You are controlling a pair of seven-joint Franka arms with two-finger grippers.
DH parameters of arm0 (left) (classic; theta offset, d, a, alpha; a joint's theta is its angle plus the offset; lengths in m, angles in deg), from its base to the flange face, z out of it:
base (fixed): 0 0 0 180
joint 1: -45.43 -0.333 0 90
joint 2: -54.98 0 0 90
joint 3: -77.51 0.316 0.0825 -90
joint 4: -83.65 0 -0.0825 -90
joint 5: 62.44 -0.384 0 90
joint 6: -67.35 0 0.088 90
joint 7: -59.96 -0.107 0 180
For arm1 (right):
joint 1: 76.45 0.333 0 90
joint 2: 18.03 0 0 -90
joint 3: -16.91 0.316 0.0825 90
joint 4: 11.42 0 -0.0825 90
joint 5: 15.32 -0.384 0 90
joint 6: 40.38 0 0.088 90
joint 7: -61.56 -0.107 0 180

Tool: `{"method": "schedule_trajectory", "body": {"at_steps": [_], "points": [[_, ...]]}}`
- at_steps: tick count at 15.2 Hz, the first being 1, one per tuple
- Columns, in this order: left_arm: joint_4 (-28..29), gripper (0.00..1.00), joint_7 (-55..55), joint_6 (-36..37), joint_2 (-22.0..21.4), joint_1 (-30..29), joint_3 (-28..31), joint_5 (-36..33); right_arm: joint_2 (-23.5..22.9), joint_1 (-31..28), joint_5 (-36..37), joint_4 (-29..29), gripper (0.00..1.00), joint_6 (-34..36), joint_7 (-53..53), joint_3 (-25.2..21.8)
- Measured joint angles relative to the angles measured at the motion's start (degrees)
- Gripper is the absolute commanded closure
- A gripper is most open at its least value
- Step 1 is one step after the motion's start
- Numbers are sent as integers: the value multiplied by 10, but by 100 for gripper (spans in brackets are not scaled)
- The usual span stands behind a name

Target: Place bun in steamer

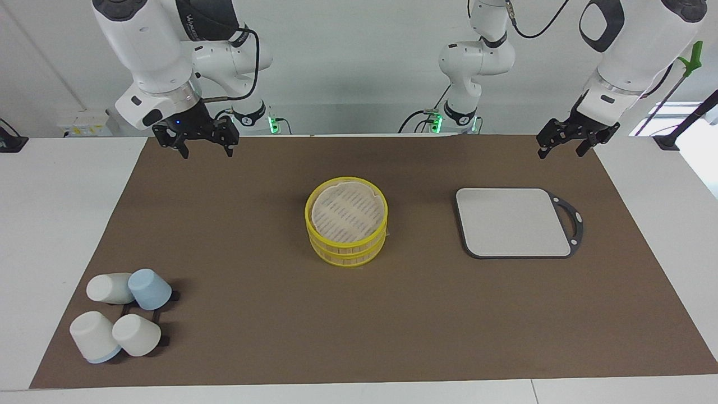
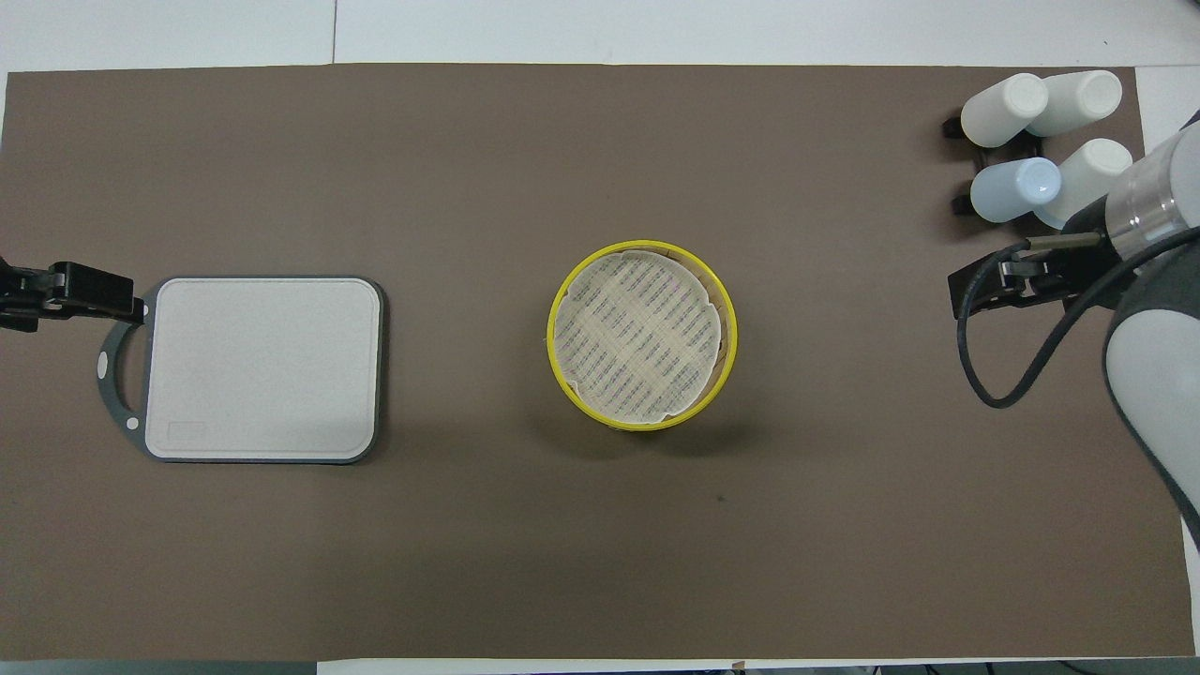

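Steamer (image 1: 346, 220) at worktop centre holds only paper; we see no bun. Left gripper (image 1: 562, 143) and right gripper (image 1: 205, 146) hang empty, fingers spread wide.

I see a brown mat (image 1: 252, 331) covering the bench (image 1: 56, 224), a grey cutting board (image 1: 513, 221) toward the left arm's end, and three white cups (image 1: 92, 335) with one blue cup (image 1: 150, 289) toward the right arm's end.
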Motion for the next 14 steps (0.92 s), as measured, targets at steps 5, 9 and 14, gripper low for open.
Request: {"method": "schedule_trajectory", "body": {"at_steps": [5,9,14], "points": [[0,0,0,0,0,0,0,0,1,240,-37,-9,0,0,16,-312],[0,0,0,0,0,0,0,0,1,258,-41,-13,0,-3,22,-341],[0,0,0,0,0,0,0,0,1,112,-41,-14,0,-16,39,-207]]}}
